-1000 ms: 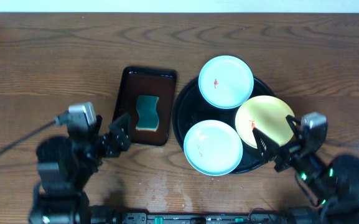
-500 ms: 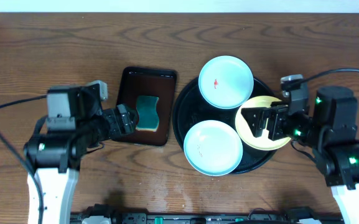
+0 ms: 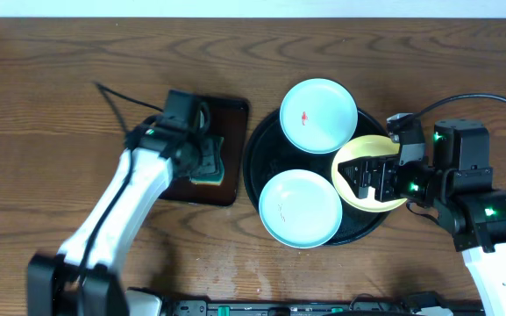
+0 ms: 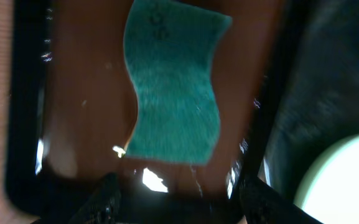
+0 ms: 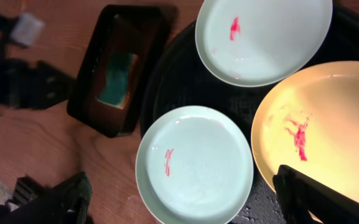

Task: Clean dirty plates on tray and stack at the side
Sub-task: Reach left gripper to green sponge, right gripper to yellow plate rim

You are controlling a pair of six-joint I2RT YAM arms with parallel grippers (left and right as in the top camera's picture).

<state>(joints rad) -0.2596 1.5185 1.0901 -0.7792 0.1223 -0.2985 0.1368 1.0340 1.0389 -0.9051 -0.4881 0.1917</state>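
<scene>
Pick-up step! The left gripper (image 4: 180, 194), jaws wide, hovers over the green sponge (image 4: 173, 81) in the rectangular tray (image 3: 231, 114), at nine o'clock of the black tray (image 3: 255, 158). The right gripper (image 3: 362, 178), open wider, hangs above the yellow plate (image 5: 328, 118) at three o'clock on that tray. The far mint plate (image 3: 318, 114) sits at twelve and the near mint plate (image 3: 301, 208) at six. Next, likely: descend, close on the sponge, pinch the yellow rim.

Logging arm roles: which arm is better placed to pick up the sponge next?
Left. The left gripper, open, hangs directly over the sponge in the rectangular tray; the right gripper is at the yellow plate on the black tray.
</scene>
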